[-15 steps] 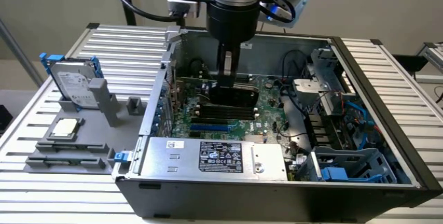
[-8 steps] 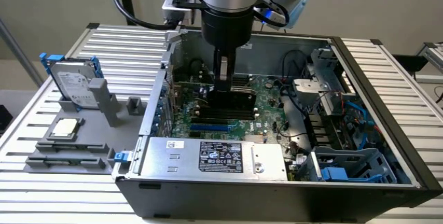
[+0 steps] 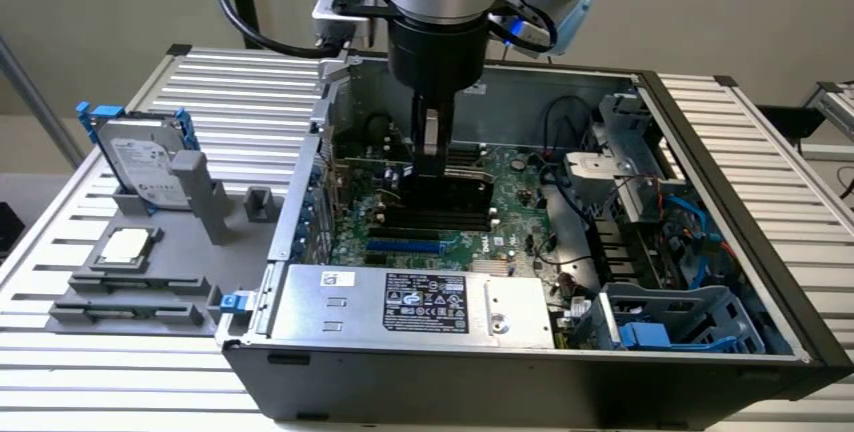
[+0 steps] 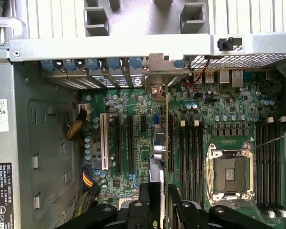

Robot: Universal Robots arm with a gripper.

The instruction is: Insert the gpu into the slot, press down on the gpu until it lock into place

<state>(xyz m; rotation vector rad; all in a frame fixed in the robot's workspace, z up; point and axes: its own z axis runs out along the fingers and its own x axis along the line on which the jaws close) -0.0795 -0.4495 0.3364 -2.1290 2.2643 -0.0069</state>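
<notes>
Exterior view, fingers (image 3: 430,138) gripping gpu (image 3: 451,198) over motherboard (image 3: 515,188), slatted metal table (image 3: 254,92), beige wall (image 3: 120,2)

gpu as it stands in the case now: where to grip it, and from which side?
Grip the upper long edge, coming from straight above. The gpu stands on edge over the motherboard with its thin side up, so its two flat faces are the natural pinch surfaces. A side approach would likely be crowded by the case walls. The gripper is shut on it that way.
</notes>
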